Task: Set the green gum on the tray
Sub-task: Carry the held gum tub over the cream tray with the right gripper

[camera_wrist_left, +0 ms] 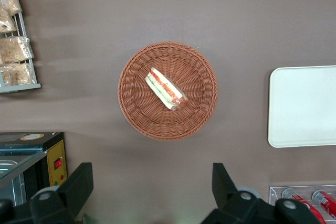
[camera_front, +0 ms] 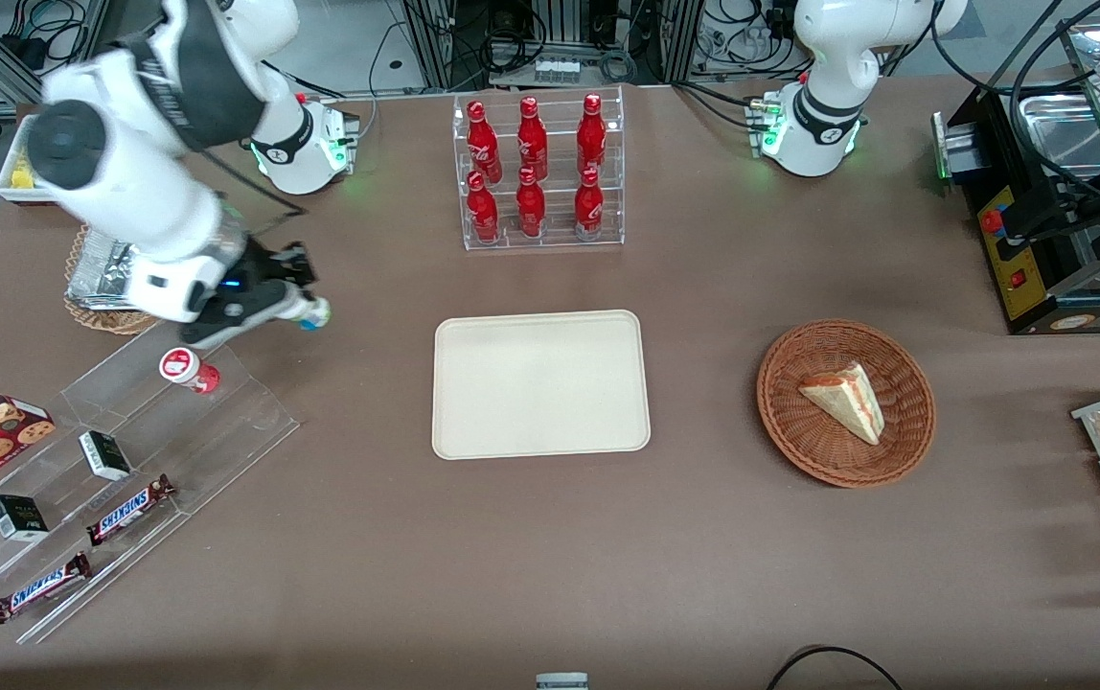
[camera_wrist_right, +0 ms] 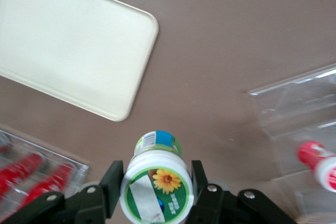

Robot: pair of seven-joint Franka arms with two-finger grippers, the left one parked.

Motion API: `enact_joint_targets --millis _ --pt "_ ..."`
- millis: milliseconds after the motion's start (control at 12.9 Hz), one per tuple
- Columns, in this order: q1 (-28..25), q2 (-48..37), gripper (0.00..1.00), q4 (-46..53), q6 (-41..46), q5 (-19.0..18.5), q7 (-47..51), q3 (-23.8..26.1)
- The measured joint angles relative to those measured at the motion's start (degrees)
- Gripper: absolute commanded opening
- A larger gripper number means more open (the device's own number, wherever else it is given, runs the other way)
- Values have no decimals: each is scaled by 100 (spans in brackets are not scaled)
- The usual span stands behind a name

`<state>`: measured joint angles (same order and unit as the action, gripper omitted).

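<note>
Right wrist view: gripper [camera_wrist_right: 156,188] clamped on green gum [camera_wrist_right: 156,183], one finger each side of the body just under the white lid (lid faces the camera, so long axis runs along the line of sight). Held clear above the bench, off the tray [camera_wrist_right: 73,51], near the tray's edge toward the working arm's end. Next move judged a sideways carry over that rim, then lowering.

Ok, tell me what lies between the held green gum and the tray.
Only bare brown table, in the front and right wrist views. The gripper holds the green gum above it; the tray is empty.
</note>
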<state>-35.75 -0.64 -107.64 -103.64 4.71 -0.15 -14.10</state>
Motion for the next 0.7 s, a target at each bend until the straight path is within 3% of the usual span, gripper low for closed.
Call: enact_joint_targets --millis 388,698 --pt "-1048 1345 0 848 -786 162 2031 13" --pt "-1534 2289 0 947 -1827 331 3212 15"
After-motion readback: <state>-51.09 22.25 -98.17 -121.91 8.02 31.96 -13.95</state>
